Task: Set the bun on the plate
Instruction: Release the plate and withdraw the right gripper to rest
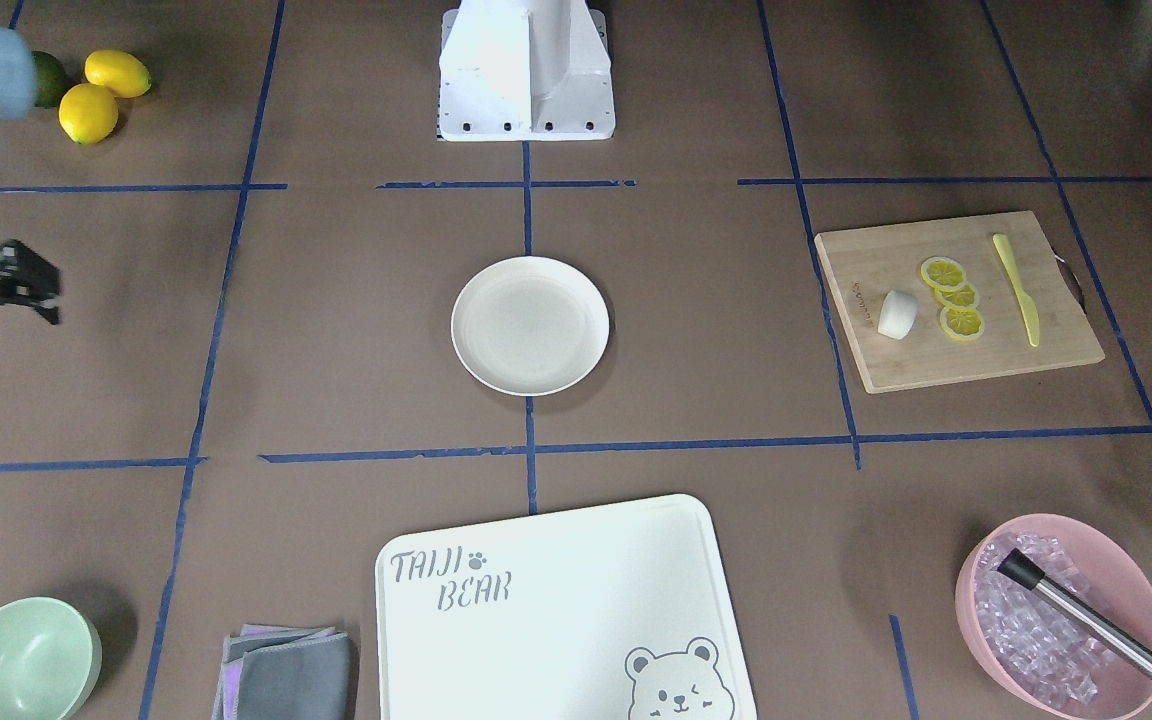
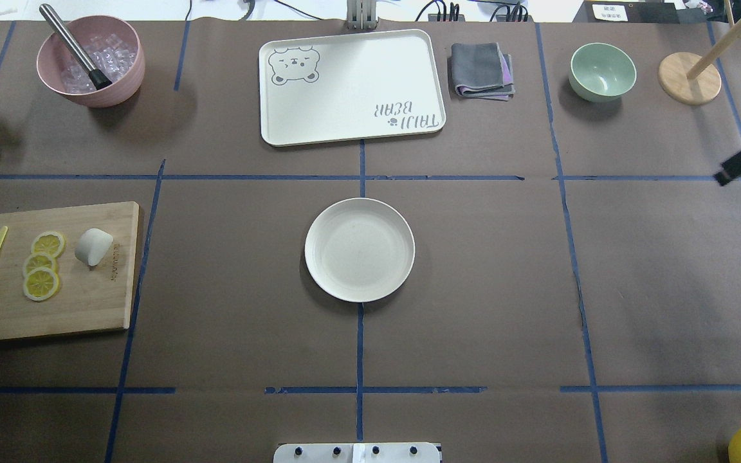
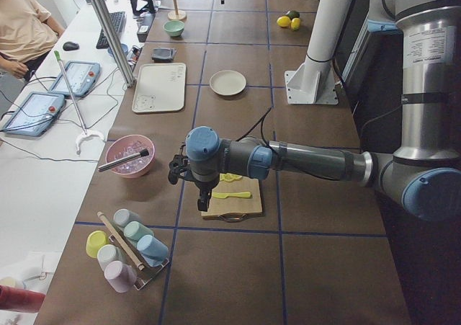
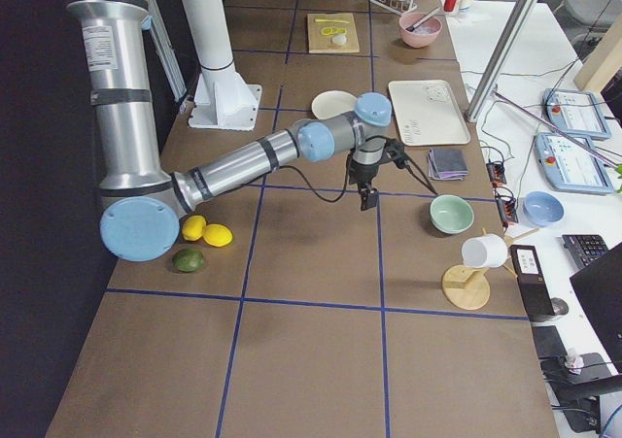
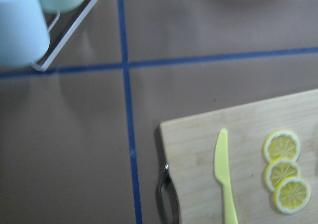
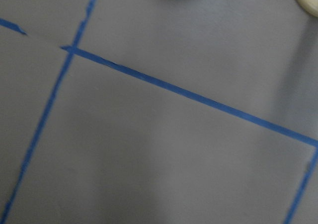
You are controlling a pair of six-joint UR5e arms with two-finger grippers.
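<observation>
The bun [image 1: 897,314] [image 2: 93,246] is a small white lump on a wooden cutting board [image 1: 976,355], next to three lemon slices [image 1: 956,298] and a yellow knife [image 1: 1018,290]. In the middle of the table sits the cream plate [image 1: 530,325] [image 2: 359,249], with nothing on it. My left gripper [image 3: 202,199] hangs over the board's outer end, away from the bun; it is open. Far off on the other side, my right gripper [image 1: 44,296] [image 2: 728,175] [image 4: 367,202] is above bare table, its jaws open. The left wrist view shows knife and slices, not the bun.
A bear-printed white board [image 2: 351,87], a grey cloth [image 2: 481,69] and a mint bowl [image 2: 602,71] line the far side. A pink bowl [image 2: 91,61] holds ice and a metal tool. Lemons [image 1: 101,92] lie near the robot base. A cup rack [image 3: 126,249] stands beyond the board.
</observation>
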